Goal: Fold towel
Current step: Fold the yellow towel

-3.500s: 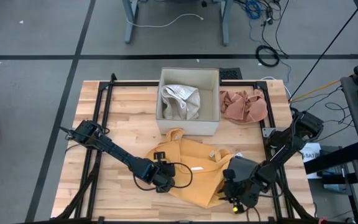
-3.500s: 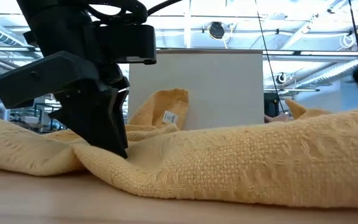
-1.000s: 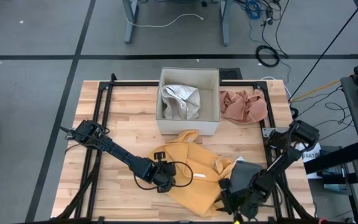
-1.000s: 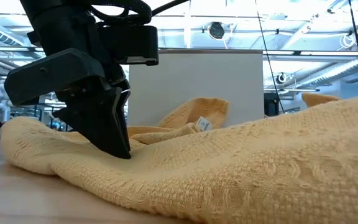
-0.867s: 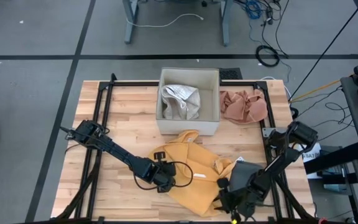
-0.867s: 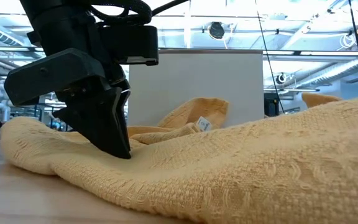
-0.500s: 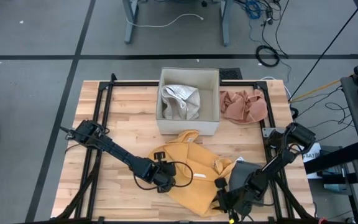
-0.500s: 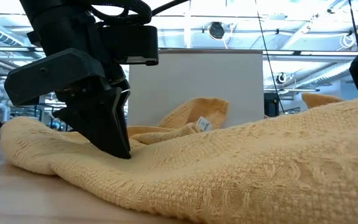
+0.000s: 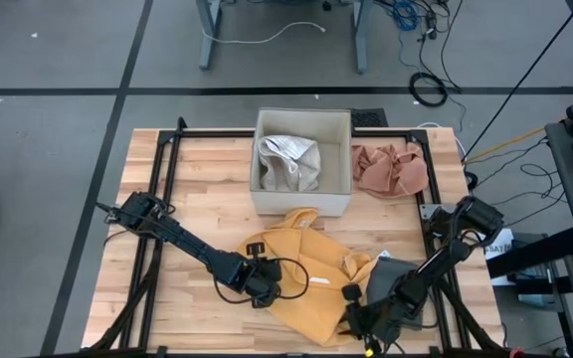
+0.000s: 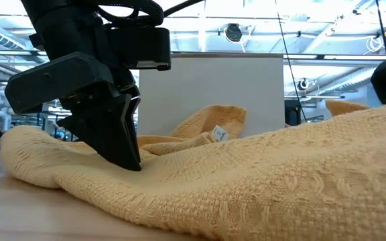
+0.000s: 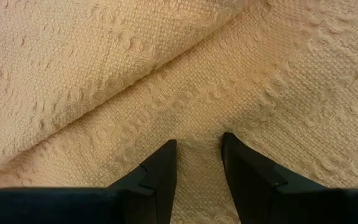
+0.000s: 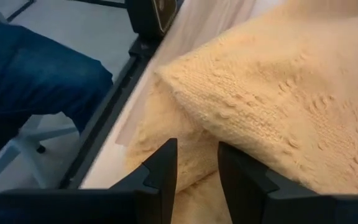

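The yellow towel (image 9: 311, 283) lies crumpled on the wooden table's near middle, and its white tag (image 10: 218, 134) shows on top. My left gripper (image 9: 265, 288) stands on the towel's left part, fingers pointing down into the cloth (image 10: 129, 161) and part open. My right gripper (image 9: 352, 316) is at the towel's near right edge, close to the table's near edge. Its fingers are part open at a thick fold (image 12: 241, 93) of the towel. My left gripper (image 11: 197, 152) rests part open on the towel (image 11: 196, 171), coming steeply from above. Whether it has one layer between its fingertips, several or none, I cannot tell. The cloth around it rests slack on the table. My right gripper (image 12: 196, 163) has the towel's near right edge (image 12: 197, 177) between its two fingers, slanting down from the table's right side. A thick fold bulges just beyond the fingertips. The towel rests on the table there, slack.
A white box (image 9: 302, 204) holding a grey-white cloth (image 9: 288, 162) stands behind the towel. A pink cloth (image 9: 390, 169) lies at the far right. Black frame rails (image 9: 157, 229) run along the table's sides. A person's leg in blue jeans (image 12: 36, 81) is beyond the near edge.
My right gripper has slid a little toward the table's near edge, against the towel's right edge. The towel has shifted, and my left gripper has stayed where it was.
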Controlling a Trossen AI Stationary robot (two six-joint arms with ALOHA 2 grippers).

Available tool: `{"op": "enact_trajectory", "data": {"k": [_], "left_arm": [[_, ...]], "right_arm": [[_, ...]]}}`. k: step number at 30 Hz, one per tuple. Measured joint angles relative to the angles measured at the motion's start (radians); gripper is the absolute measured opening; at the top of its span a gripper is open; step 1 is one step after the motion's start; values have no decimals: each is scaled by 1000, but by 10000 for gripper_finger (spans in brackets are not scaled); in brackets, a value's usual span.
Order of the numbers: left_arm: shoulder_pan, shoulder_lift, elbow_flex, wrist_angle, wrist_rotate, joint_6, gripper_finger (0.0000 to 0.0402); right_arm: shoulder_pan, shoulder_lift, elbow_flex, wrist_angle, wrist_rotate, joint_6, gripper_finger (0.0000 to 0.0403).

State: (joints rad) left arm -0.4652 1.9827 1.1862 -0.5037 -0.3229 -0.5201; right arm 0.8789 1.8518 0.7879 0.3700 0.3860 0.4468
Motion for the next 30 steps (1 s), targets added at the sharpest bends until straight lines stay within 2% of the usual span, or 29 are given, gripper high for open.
{"op": "enact_trajectory", "data": {"k": [5, 10, 19, 30], "left_arm": [[0, 0, 0, 0, 0, -1, 137], [0, 0, 0, 1, 0, -2, 137], [0, 0, 0, 1, 0, 3, 137], [0, 0, 0, 1, 0, 5, 137]], "right_arm": [[-18, 54, 0, 29, -24, 0, 102], [-27, 57, 0, 39, -23, -2, 95], [-27, 56, 0, 45, -25, -49, 7], [-12, 20, 5, 18, -21, -93, 0]]}}
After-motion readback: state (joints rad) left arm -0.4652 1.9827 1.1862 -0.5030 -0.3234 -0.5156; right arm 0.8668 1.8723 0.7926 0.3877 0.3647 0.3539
